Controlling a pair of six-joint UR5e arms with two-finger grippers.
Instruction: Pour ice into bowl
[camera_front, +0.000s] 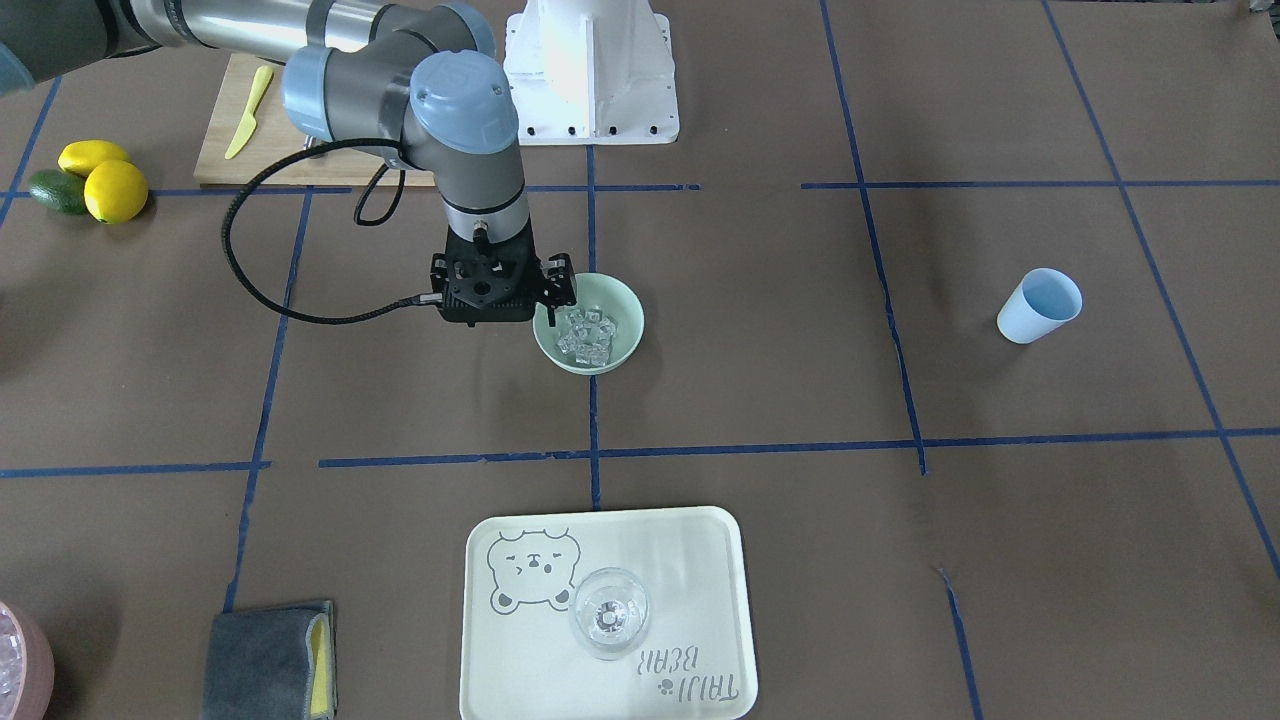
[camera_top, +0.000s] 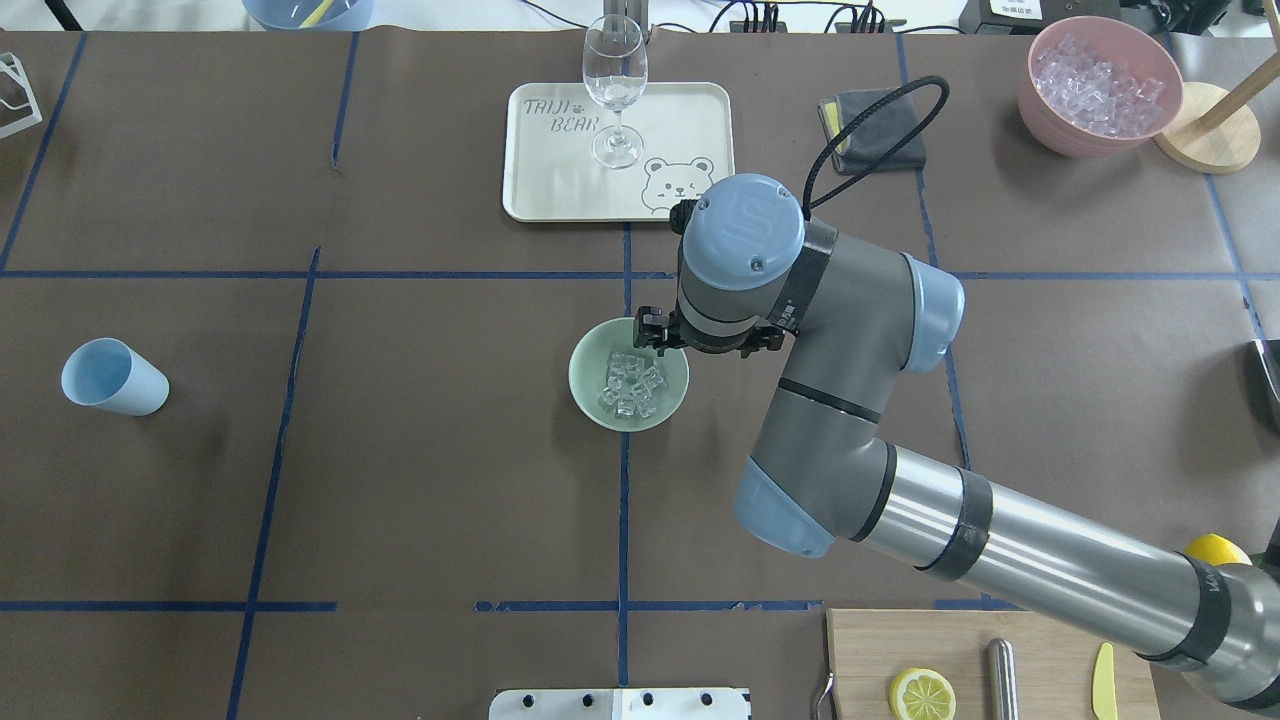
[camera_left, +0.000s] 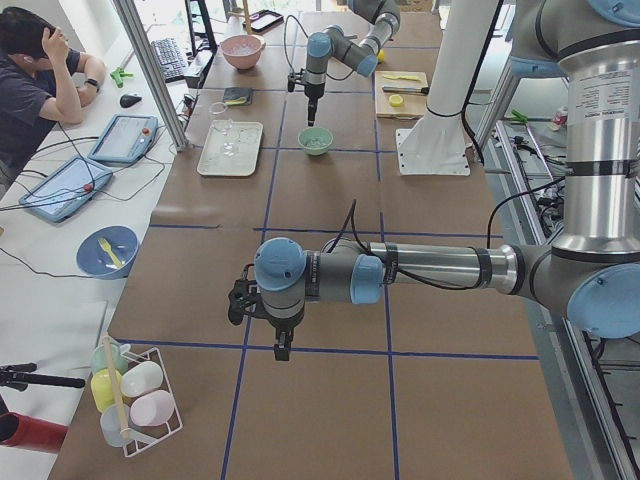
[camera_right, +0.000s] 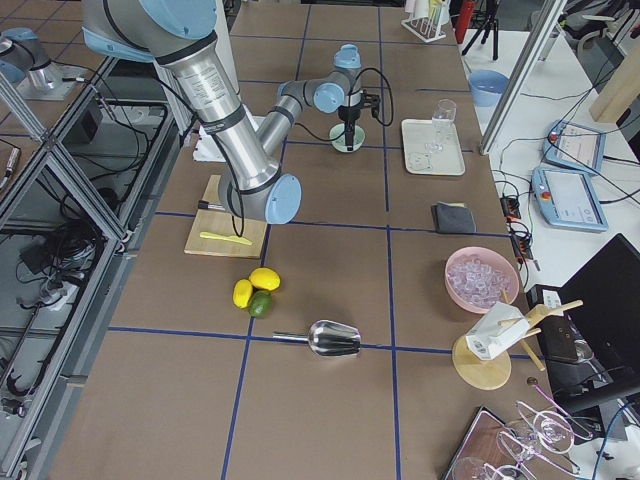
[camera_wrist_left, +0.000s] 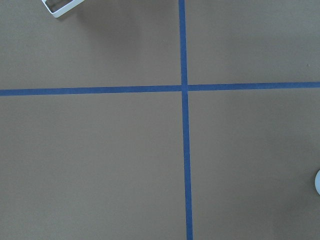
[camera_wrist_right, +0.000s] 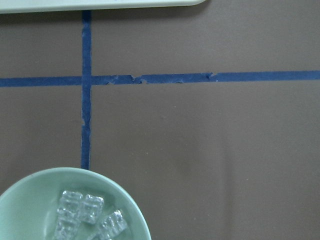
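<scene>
The pale mint-green bowl (camera_front: 620, 300) stands near the table's middle with a small heap of clear ice cubes (camera_front: 588, 333) inside. It also shows in the overhead view (camera_top: 590, 390), where the ice (camera_top: 632, 385) is visible too, and at the right wrist view's lower left (camera_wrist_right: 30, 200). My right gripper (camera_front: 558, 287) points down over the bowl's rim on the robot's right side. I cannot tell whether it is open or shut. My left gripper (camera_left: 283, 348) shows only in the exterior left view, far from the bowl and high over bare table. Its state cannot be told.
A light blue cup (camera_top: 113, 377) stands far to the robot's left. A cream tray (camera_top: 690, 110) with a wine glass (camera_top: 615, 90) lies beyond the bowl. A pink bowl of ice (camera_top: 1100, 85), a grey cloth (camera_top: 870, 130), a cutting board (camera_top: 900, 640) and a metal scoop (camera_right: 330, 340) are on the right side.
</scene>
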